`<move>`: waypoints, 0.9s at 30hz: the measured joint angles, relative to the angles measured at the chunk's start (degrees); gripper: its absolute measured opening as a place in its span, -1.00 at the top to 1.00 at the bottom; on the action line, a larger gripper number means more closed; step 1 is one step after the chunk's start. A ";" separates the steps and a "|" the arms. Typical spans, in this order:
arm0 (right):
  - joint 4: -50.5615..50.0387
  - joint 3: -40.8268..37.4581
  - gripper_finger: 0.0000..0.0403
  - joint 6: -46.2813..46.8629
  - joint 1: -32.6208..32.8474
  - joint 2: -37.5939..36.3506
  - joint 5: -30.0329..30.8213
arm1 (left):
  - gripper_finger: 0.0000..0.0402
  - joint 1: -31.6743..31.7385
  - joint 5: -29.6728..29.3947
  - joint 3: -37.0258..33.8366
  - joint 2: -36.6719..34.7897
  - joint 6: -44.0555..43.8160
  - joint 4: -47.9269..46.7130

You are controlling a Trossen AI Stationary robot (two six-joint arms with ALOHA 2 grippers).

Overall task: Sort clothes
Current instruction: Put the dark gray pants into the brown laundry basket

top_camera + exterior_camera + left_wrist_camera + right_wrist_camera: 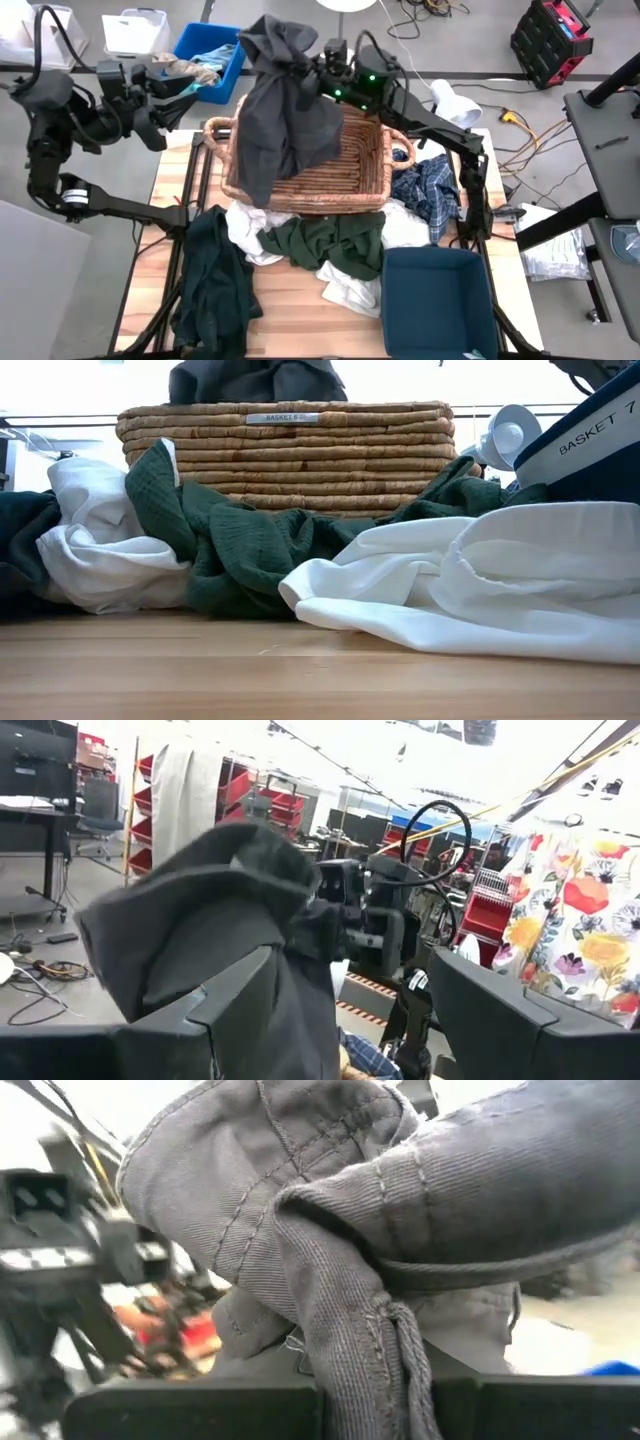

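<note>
A dark grey garment (285, 120) hangs bunched from my right gripper (308, 72), which is shut on it above the far left part of a wicker basket (345, 170). In the low view the garment (260, 380) shows above the basket's rim (290, 415). My left gripper (185, 100) stands open beyond the table's far left corner, pointing at the garment (220, 920) and apart from it. On the table in front of the basket lie dark green (335, 240) and white (250, 235) clothes, and to its right a navy plaid (430, 195) one. My right gripper pinches a bunched, seamed fold (385, 1330) near the top of the dark grey garment between its two fingers, several layers together. The fingers come about level from the table's right side. The garment hangs slack below them, its lower end (262, 190) over the basket; whether it rests there, I cannot tell.
A navy bin (440, 300) sits at the near right. A second dark green garment (215, 285) drapes over the near left edge. A blue bin (210, 50) and a white bin (135, 30) stand beyond the far left corner. Bare wood (200, 670) shows near the front.
</note>
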 joint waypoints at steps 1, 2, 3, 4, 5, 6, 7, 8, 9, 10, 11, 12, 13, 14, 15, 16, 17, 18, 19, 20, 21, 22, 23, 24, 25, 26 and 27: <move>-1.44 0.00 0.91 -0.90 -0.02 0.03 0.89 | -0.20 0.00 -0.05 0.00 -0.02 0.36 0.02; -3.25 0.00 0.91 -2.27 -0.01 0.03 1.82 | -0.20 0.00 -0.54 0.00 -0.04 0.82 0.01; -5.05 0.00 0.91 -3.95 0.11 0.06 2.83 | -0.20 0.00 -1.23 0.00 -0.02 1.15 -0.08; -6.87 0.00 0.91 -5.65 0.30 0.10 4.15 | -0.20 0.00 -1.93 0.00 -0.02 1.29 -0.23; -8.66 0.00 0.91 -7.35 0.46 0.12 5.60 | -0.20 0.00 -2.57 0.00 -0.01 1.33 -0.49; -10.43 0.00 0.91 -9.04 0.67 0.12 6.91 | -0.20 0.02 -2.95 0.00 0.00 1.36 -0.77; -12.19 0.00 0.91 -10.47 0.84 0.12 7.97 | -0.20 0.02 -3.02 0.00 0.00 1.47 -1.01; -13.76 0.00 0.91 -11.66 1.13 0.12 9.02 | -0.20 0.02 -3.04 0.00 0.06 1.72 -1.11; -15.57 0.00 0.91 -12.56 1.29 0.10 9.99 | -0.20 0.02 -3.04 -0.02 0.17 2.14 -1.12; -17.46 0.00 0.91 -13.65 1.51 0.06 11.00 | -0.20 0.01 -3.02 -0.01 0.21 2.53 -1.11; -19.26 0.00 0.91 -14.35 1.72 0.06 12.07 | -0.20 0.00 -3.01 -0.01 0.22 2.71 -1.12; -20.73 0.00 0.91 -14.95 2.05 0.33 13.18 | -0.20 0.00 -3.02 -0.02 0.22 2.75 -1.11; -21.80 0.00 0.91 -15.23 2.31 0.64 14.23 | -0.20 0.00 -3.02 -0.02 0.23 2.78 -1.10; -22.68 0.00 0.91 -15.39 2.48 1.06 14.81 | -0.20 0.00 -3.04 -0.02 0.36 2.87 -1.12; -23.47 0.00 0.91 -15.42 2.75 1.51 15.04 | -0.20 0.01 -3.18 -0.02 0.51 3.11 -1.08; -23.94 -0.02 0.91 -15.40 3.03 2.07 15.08 | -0.20 0.00 -3.73 -0.02 0.61 3.56 -1.05; -24.08 -0.04 0.91 -15.46 3.38 2.71 15.13 | -0.20 0.00 -4.36 -0.02 0.69 3.93 -1.07; -24.54 -0.04 0.91 -15.58 3.69 3.21 15.12 | -0.20 0.00 -5.04 -0.02 0.84 4.02 -1.12; -25.51 -0.07 0.91 -16.01 3.98 3.61 15.09 | -0.20 0.01 -5.57 -0.02 0.98 4.03 -1.21; -26.78 -0.09 0.91 -16.33 4.23 4.05 15.14 | -0.20 0.02 -5.78 -0.02 1.05 4.05 -1.35; -28.02 -0.09 0.91 -16.52 4.55 4.36 15.47 | -0.20 0.02 -5.84 -0.03 1.08 4.05 -1.50; -29.57 -0.09 0.91 -16.76 4.69 4.62 15.85 | -0.20 0.02 -5.84 -0.04 1.09 4.05 -1.61; -31.33 -0.09 0.91 -17.05 4.92 5.08 16.17 | -0.20 0.02 -5.84 -0.06 1.11 4.05 -1.72; -32.79 -0.09 0.91 -17.19 5.05 5.37 16.33 | -0.20 0.00 -5.84 -0.07 1.10 4.05 -1.93; -34.15 -0.09 0.91 -17.16 5.06 5.57 16.37 | -0.20 0.00 -5.81 -0.07 1.07 4.05 -2.04; -35.60 -0.09 0.91 -17.06 5.22 5.83 16.43 | -0.20 0.00 -5.82 -0.07 1.04 4.05 -2.08; -36.80 -0.09 0.91 -16.93 5.27 6.10 16.47 | -0.20 0.00 -5.84 -0.07 1.03 4.05 -2.30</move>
